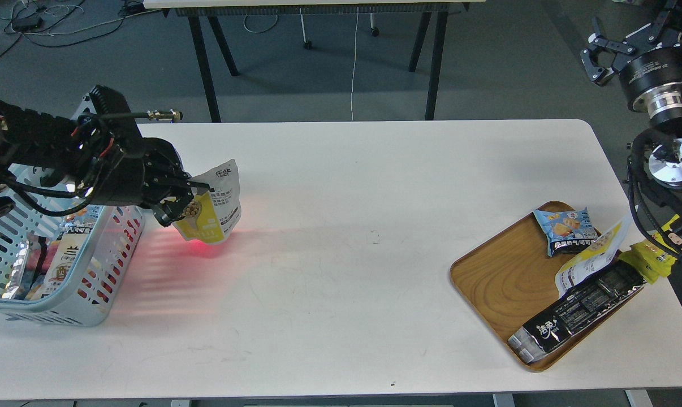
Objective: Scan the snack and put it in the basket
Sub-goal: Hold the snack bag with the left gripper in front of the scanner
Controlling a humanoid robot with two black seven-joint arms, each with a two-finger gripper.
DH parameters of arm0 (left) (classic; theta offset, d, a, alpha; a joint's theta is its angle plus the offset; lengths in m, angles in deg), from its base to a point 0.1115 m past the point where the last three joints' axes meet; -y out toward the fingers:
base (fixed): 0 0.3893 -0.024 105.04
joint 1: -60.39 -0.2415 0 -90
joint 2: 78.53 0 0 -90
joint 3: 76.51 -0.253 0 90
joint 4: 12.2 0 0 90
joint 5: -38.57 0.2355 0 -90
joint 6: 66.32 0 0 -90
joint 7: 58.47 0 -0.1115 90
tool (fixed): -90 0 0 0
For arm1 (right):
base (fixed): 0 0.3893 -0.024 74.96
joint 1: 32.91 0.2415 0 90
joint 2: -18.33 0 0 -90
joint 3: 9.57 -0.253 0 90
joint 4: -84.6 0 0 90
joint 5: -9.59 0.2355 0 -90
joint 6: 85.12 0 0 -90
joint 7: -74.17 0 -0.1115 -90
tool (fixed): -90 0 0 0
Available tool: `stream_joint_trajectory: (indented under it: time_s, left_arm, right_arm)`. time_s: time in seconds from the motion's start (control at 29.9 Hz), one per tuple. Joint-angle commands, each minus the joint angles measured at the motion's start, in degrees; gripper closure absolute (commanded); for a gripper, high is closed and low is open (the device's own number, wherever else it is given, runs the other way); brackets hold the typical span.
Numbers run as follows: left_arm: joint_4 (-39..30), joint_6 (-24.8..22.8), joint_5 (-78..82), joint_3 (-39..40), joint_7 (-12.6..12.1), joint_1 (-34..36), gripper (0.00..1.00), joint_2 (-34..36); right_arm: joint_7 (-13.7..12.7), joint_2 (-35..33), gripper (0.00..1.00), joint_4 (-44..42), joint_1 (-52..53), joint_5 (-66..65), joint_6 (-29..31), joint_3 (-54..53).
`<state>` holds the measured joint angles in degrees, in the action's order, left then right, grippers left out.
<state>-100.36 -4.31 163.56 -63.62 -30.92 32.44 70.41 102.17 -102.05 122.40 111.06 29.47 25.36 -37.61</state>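
Note:
My left gripper (pixel 184 196) is shut on the snack (pixel 221 210), a pouch with a white top and a yellow lower front. It holds the pouch tilted a little above the table, just right of the light blue basket (pixel 100 294). Red light glows on the pouch's bottom, on the table under it and on the basket's side. The basket stands at the table's left edge with several packets inside. My right gripper (pixel 596 52) is open and empty, raised off the table's far right corner.
A wooden tray (pixel 496 277) at the right front holds a small blue packet (pixel 565 229), a second yellow and white pouch (pixel 592 255) and a long black wrapper (pixel 579 308). A yellow and black object (pixel 652 259) lies at the tray's right edge. Another table's legs stand behind.

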Motion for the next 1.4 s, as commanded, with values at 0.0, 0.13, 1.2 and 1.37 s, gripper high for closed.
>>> stream_joint_trajectory:
  time_s: [0.0,0.13,1.2,1.37]
  left_arm:
    - [0.4,0.0,0.0,0.2,0.1,0.0,1.0,0.7]
    - [1.5,0.0,0.0,0.5,0.3,0.2,1.0,0.7]
    - [-2.0,0.0,0.0,0.6,0.1,0.6,0.99,2.6]
    - [-5.7,0.0,0.0,0.6,-0.1,0.5,0.99,2.9]
  right_arm:
    - [0.0,0.2,0.05,0.0,0.0,0.0,0.0,0.0]
    - [0.0,0.2,0.05,0.0,0.3,0.0,0.0,0.0]
    - [0.0,0.2,0.05,0.0,0.7,0.0,0.0,0.0]
    - [0.0,0.2,0.05,0.0,0.7,0.0,0.0,0.1]
